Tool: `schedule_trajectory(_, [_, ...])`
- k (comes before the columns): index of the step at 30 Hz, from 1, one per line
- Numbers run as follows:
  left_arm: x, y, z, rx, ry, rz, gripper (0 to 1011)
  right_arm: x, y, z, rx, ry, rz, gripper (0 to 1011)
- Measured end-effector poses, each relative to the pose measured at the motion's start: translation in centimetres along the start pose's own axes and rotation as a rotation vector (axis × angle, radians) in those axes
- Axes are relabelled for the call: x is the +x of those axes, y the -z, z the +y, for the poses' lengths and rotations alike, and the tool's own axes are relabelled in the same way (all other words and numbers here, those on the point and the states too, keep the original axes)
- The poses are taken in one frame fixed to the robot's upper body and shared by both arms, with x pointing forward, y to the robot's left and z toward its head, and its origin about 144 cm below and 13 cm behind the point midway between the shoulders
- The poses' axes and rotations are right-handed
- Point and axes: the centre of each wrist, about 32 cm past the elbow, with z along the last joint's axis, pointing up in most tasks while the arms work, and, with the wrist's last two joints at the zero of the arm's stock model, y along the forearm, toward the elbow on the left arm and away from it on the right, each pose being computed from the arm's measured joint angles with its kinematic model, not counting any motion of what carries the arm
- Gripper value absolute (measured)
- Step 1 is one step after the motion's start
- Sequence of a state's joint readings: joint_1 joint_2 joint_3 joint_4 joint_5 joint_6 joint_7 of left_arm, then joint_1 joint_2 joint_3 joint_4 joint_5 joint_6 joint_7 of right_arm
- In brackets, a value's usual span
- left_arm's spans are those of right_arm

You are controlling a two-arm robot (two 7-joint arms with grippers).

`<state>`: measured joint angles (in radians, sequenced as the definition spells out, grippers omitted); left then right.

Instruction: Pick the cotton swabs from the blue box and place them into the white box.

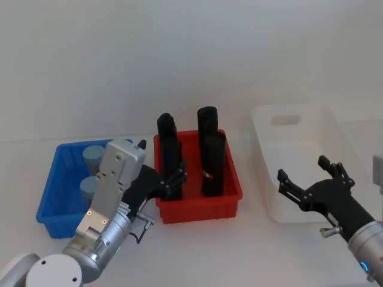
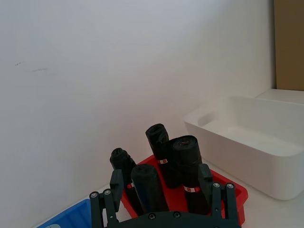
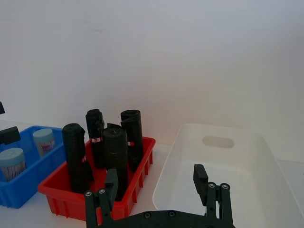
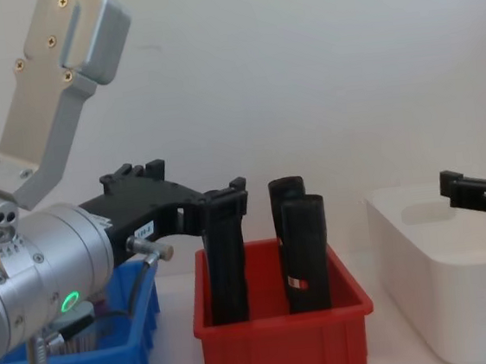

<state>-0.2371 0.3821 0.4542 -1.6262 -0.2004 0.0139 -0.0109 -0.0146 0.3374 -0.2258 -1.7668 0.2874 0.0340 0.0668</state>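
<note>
Left hand (image 1: 161,156) open by red bin (image 1: 200,210); right hand (image 1: 303,168) open by white box (image 1: 338,128)

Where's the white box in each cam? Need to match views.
Head view: white box at right, right of the red bin.
Chest view: white box at right edge, beside the red bin.
Left wrist view: white box beyond the red bin.
Right wrist view: white box beside the red bin.
Shared landmark: the red bin.
</note>
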Motion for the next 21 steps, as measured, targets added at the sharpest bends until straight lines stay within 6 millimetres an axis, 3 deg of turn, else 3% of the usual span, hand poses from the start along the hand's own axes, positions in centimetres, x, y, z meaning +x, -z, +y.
schedule_trajectory(21, [0.00, 0.00, 0.00, 0.000, 0.000, 0.000, 1004, 0.00, 0.00, 0.00, 0.000, 0.000, 0.000, 1001])
